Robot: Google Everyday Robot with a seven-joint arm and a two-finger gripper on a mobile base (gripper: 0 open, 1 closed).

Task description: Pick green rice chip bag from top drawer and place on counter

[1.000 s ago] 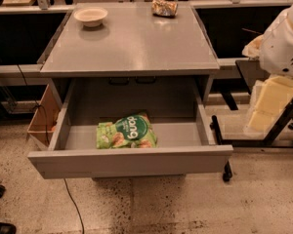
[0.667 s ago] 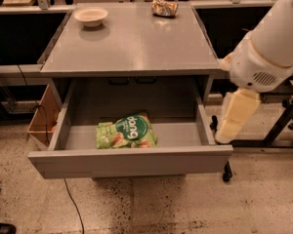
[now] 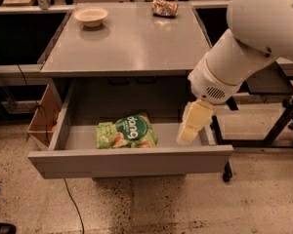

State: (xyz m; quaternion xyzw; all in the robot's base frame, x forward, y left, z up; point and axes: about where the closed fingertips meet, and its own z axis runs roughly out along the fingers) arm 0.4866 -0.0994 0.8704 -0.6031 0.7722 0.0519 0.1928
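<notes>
The green rice chip bag (image 3: pixel 127 131) lies flat in the middle of the open top drawer (image 3: pixel 132 162), logo up. The drawer is pulled out from under the grey counter (image 3: pixel 132 48). My big white arm comes in from the upper right. Its cream-coloured gripper (image 3: pixel 188 135) hangs down over the right end of the drawer. It is to the right of the bag, about a hand's width away, and does not touch it. Nothing shows in the gripper.
A white bowl (image 3: pixel 91 16) sits at the counter's back left and a small gold-brown foil bag (image 3: pixel 165 8) at its back right. A cardboard box (image 3: pixel 41 118) stands left of the drawer. A black wheeled stand (image 3: pixel 278 130) is on the right, and a cable (image 3: pixel 73 204) runs over the floor.
My arm has swung left and towards the drawer. The gripper has gone from outside the table's right side to above the drawer's right end. The bag has not moved.
</notes>
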